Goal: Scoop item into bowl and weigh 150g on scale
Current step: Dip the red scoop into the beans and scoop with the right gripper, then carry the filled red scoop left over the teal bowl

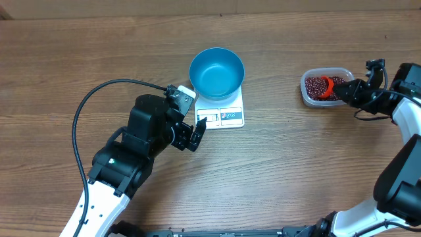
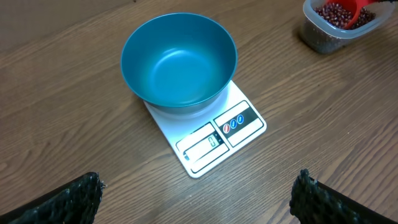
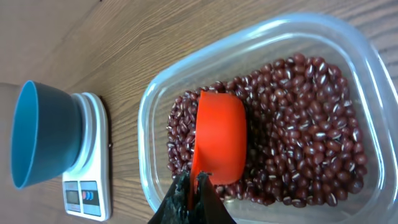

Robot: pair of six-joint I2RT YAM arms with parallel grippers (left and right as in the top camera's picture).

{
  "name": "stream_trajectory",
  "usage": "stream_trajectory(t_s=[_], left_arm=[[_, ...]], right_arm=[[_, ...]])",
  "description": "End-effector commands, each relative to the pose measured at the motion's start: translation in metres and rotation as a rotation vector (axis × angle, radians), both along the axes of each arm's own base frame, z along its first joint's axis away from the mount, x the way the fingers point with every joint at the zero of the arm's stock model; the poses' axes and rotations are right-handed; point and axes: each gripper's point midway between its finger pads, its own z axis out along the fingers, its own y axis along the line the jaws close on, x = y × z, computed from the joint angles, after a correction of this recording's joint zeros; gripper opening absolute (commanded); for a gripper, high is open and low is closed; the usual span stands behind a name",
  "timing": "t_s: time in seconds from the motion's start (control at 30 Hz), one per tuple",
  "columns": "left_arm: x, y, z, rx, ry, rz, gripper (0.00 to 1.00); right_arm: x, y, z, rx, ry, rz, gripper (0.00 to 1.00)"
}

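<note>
The blue bowl [image 1: 217, 72] [image 2: 179, 61] [image 3: 45, 132] stands empty on the white scale [image 1: 227, 114] [image 2: 217, 134] [image 3: 93, 180]. Dark red beans [image 1: 319, 86] [image 3: 298, 130] [image 2: 339, 14] fill a clear tub [image 1: 306, 92] [image 3: 152, 106]. An orange-red scoop [image 3: 219, 135] [image 1: 327, 87] lies bowl-down in the beans. My right gripper [image 3: 194, 182] [image 1: 347, 90] is shut on the scoop's handle at the tub's rim. My left gripper [image 2: 198, 190] [image 1: 195, 133] hovers open over the wood in front of the scale, holding nothing.
The wooden table [image 1: 296, 164] runs all round the scale and tub. A black cable [image 1: 99, 95] loops over the left arm. The right arm's body [image 1: 401, 164] stands at the right edge.
</note>
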Motion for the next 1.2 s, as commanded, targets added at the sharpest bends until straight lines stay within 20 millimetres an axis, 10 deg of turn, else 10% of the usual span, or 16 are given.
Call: stream_trajectory(t_s=[0.0, 1.17], left_arm=[[0.003, -0.002, 0.007, -0.016, -0.007, 0.003, 0.99], [0.003, -0.002, 0.007, -0.016, -0.006, 0.003, 1.00]], right_arm=[[0.000, 0.003, -0.009, 0.088, 0.028, -0.004, 0.04], [-0.009, -0.024, 0.029, 0.397, -0.094, -0.060, 0.04]])
